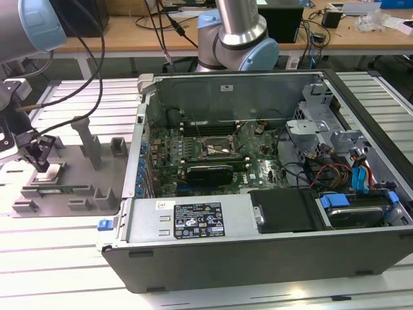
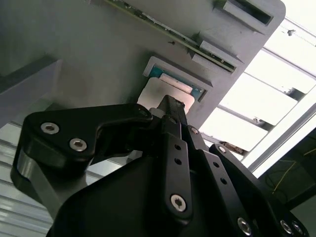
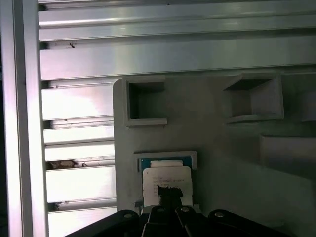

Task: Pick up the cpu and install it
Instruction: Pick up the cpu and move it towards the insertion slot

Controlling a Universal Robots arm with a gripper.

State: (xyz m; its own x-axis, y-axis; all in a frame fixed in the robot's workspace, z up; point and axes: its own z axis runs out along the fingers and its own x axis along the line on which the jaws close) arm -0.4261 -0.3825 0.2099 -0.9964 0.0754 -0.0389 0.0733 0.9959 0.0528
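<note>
cpu lying flat in shallow pocket of grey fixture tray, metal plate facing up, at exterior view's left. gripper hanging directly over it, dark tip overlapping plate in both wrist views. Contact: cannot tell. Jaws open or closed: closed. Tray sitting on slatted desk, beside open computer case holding motherboard.

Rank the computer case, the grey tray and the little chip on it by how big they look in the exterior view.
Largest to smallest:
1. computer case, by far
2. grey tray
3. cpu, tiny, lying in the tray
</note>
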